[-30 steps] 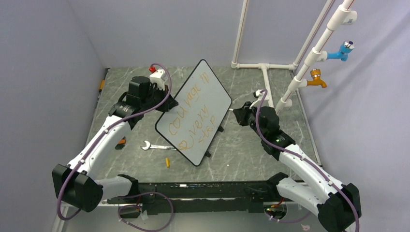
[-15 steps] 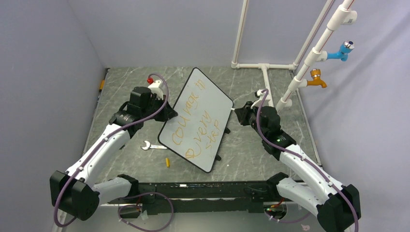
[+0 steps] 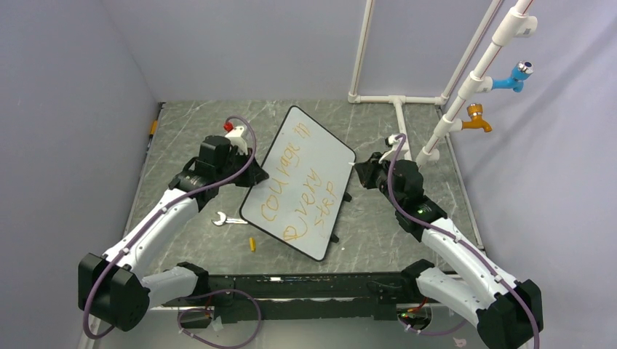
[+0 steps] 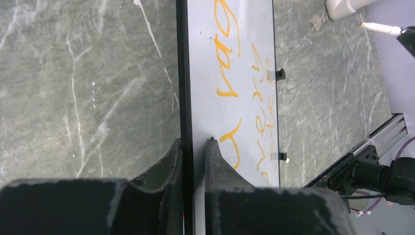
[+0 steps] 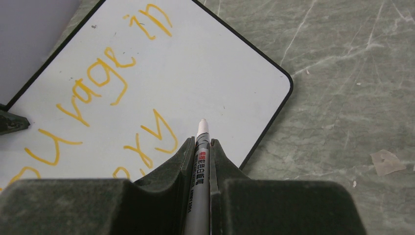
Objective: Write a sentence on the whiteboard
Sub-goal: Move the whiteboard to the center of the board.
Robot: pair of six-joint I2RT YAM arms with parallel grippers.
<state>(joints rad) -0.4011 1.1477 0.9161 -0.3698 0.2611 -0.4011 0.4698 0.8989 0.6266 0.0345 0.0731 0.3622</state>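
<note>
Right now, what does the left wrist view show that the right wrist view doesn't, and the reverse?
Left wrist only: the left claw straddling the black rim of the whiteboard, grip unclear; the board's two black feet; a white pipe base. Right wrist only: the right claw shut on the marker, barrel print showing; the board's rounded corner. Both: the orange sentence, the marbled table, the marker tip.
</note>
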